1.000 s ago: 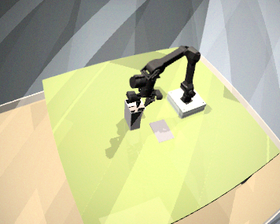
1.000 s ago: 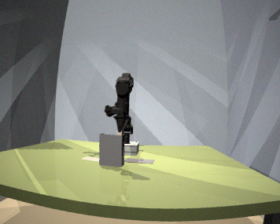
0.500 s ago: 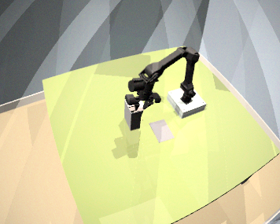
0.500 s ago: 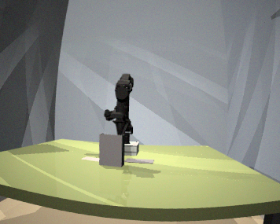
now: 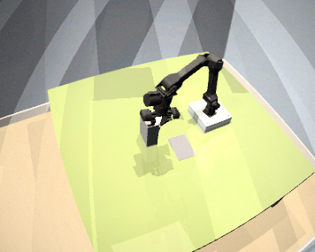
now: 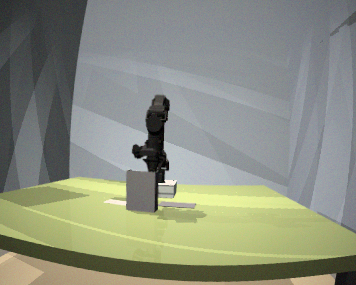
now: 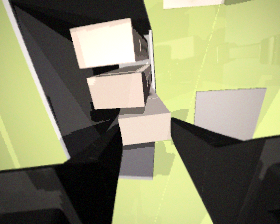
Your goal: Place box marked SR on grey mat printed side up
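The bin point(image 5: 151, 135) point(image 6: 142, 191) point(image 7: 35, 65) stands on the green table. Two pale boxes, one point(image 7: 102, 45) at the far end and one point(image 7: 116, 90) in the middle, stand in it; dark marks on their right sides are unreadable. My gripper point(image 7: 144, 125) is shut on the box nearest me point(image 7: 145, 129), upright between the fingers. Its top overlaps the bin's right rim in the wrist view; how far it is raised, I cannot tell. No print shows on its visible faces. The grey mat point(image 5: 181, 147) point(image 6: 178, 205) point(image 7: 227, 112) lies flat beside the bin, with nothing on it.
The arm's white base point(image 5: 210, 118) point(image 6: 167, 188) stands behind the mat. A pale flat strip point(image 6: 115, 202) shows left of the bin in the exterior view. The green table point(image 5: 122, 204) point(image 6: 213, 246) bears everything.
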`<state>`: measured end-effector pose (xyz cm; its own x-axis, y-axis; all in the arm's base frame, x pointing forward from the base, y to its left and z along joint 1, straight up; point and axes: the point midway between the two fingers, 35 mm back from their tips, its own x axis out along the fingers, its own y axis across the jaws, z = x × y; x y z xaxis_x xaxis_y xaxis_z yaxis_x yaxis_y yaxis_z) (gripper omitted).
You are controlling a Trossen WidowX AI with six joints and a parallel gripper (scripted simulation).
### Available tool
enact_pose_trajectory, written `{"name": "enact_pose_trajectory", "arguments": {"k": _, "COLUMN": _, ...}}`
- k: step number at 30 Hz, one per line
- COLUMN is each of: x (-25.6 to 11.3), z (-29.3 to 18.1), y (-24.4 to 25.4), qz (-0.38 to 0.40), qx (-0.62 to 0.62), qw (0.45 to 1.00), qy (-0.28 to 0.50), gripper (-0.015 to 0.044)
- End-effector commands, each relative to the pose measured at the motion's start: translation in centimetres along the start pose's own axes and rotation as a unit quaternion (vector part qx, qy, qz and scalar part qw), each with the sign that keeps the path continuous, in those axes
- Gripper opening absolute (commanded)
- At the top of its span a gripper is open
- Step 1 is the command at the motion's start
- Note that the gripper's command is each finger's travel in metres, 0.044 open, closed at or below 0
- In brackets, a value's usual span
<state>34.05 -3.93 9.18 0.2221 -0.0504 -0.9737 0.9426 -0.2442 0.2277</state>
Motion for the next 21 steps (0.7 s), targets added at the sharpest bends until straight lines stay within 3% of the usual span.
{"name": "enact_pose_trajectory", "arguments": {"k": 1, "x": 0.1, "z": 0.0, "y": 0.2, "qz": -0.004, "qx": -0.002, "qw": 1.0, "qy": 0.001, "gripper": 0.0153}}
{"name": "enact_pose_trajectory", "arguments": {"k": 16, "x": 0.4, "z": 0.0, "y": 2.6, "qz": -0.088, "qx": -0.002, "qw": 0.996, "qy": 0.001, "gripper": 0.0153}}
{"name": "enact_pose_trajectory", "arguments": {"k": 19, "x": 0.4, "z": 0.0, "y": 2.2, "qz": -0.076, "qx": -0.001, "qw": 0.997, "qy": 0.0, "gripper": 0.0232}}
{"name": "enact_pose_trajectory", "arguments": {"k": 21, "x": 0.4, "z": 0.0, "y": 2.2, "qz": -0.076, "qx": -0.001, "qw": 0.997, "qy": 0.0, "gripper": 0.0237}}
